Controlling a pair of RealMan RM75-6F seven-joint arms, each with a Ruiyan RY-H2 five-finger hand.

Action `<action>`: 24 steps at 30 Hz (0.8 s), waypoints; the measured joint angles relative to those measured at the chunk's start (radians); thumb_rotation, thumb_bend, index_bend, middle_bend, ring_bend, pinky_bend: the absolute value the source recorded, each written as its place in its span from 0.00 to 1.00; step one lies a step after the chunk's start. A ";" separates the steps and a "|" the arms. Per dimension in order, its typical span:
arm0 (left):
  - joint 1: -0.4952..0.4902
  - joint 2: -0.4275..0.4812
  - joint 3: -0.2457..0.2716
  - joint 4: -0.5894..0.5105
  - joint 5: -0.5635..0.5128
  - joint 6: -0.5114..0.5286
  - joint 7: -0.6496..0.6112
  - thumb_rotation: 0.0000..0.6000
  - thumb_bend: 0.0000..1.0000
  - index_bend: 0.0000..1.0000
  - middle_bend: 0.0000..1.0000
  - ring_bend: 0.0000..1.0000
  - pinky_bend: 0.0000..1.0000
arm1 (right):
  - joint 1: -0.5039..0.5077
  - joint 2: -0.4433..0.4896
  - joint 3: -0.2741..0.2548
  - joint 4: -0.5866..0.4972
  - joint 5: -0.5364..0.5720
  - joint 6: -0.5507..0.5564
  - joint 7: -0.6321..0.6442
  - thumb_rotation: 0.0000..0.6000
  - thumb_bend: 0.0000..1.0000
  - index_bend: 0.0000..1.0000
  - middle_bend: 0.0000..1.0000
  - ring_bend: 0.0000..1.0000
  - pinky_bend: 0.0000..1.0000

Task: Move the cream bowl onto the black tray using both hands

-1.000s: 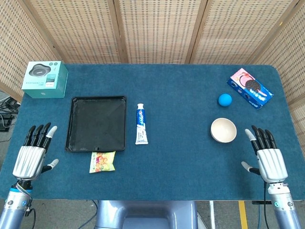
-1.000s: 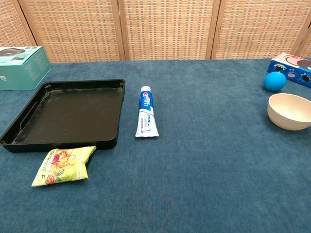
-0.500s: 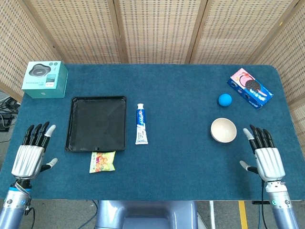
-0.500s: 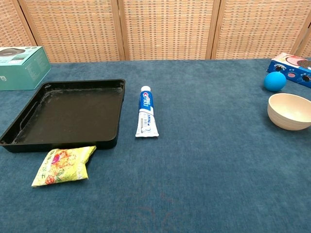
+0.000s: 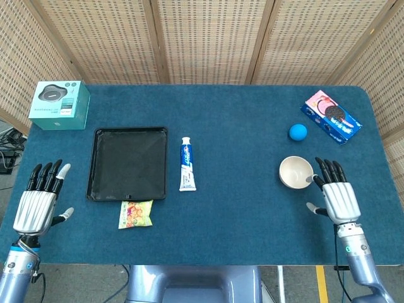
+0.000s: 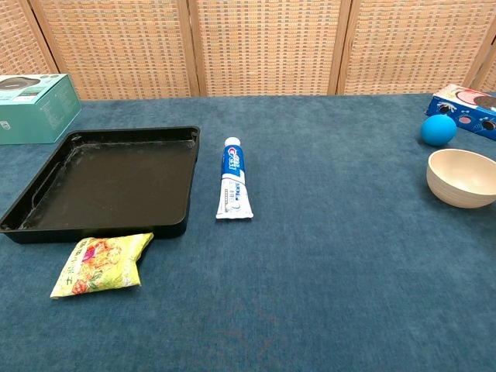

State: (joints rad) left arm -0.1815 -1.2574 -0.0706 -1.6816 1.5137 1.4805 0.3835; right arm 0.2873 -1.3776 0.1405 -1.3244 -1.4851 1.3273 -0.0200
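The cream bowl stands upright on the blue table at the right. The black tray lies empty at the left. My right hand is open, palm down, just right of the bowl, its fingertips close to the rim. My left hand is open at the table's near left corner, well left of the tray. Neither hand shows in the chest view.
A toothpaste tube lies between tray and bowl. A yellow snack packet sits against the tray's near edge. A blue ball and a cookie box lie beyond the bowl. A teal box stands at the far left.
My right hand has moved left and forward toward the bowl. My left hand has drifted slightly outward and forward. The bowl and tray have not moved.
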 measured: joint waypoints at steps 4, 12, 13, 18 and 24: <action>-0.003 -0.001 -0.001 0.004 -0.005 -0.006 -0.001 1.00 0.04 0.00 0.00 0.00 0.00 | 0.041 -0.043 0.014 0.069 0.041 -0.075 0.013 1.00 0.26 0.47 0.16 0.00 0.11; -0.006 -0.002 -0.003 0.007 -0.016 -0.015 -0.003 1.00 0.04 0.00 0.00 0.00 0.00 | 0.085 -0.115 0.021 0.186 0.093 -0.159 0.046 1.00 0.29 0.49 0.18 0.00 0.12; -0.007 -0.002 -0.003 0.008 -0.017 -0.016 -0.003 1.00 0.04 0.00 0.00 0.00 0.00 | 0.089 -0.122 0.021 0.199 0.096 -0.165 0.051 1.00 0.29 0.50 0.18 0.00 0.13; -0.008 -0.004 -0.004 0.009 -0.020 -0.018 -0.001 1.00 0.04 0.00 0.00 0.00 0.00 | 0.101 -0.143 0.020 0.243 0.104 -0.183 0.072 1.00 0.31 0.52 0.20 0.01 0.14; -0.010 -0.005 -0.006 0.012 -0.029 -0.023 0.002 1.00 0.04 0.00 0.00 0.00 0.00 | 0.114 -0.170 0.017 0.305 0.106 -0.200 0.107 1.00 0.31 0.54 0.22 0.02 0.15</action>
State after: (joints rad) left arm -0.1919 -1.2628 -0.0762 -1.6694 1.4848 1.4575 0.3858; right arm 0.4016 -1.5476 0.1579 -1.0197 -1.3787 1.1277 0.0874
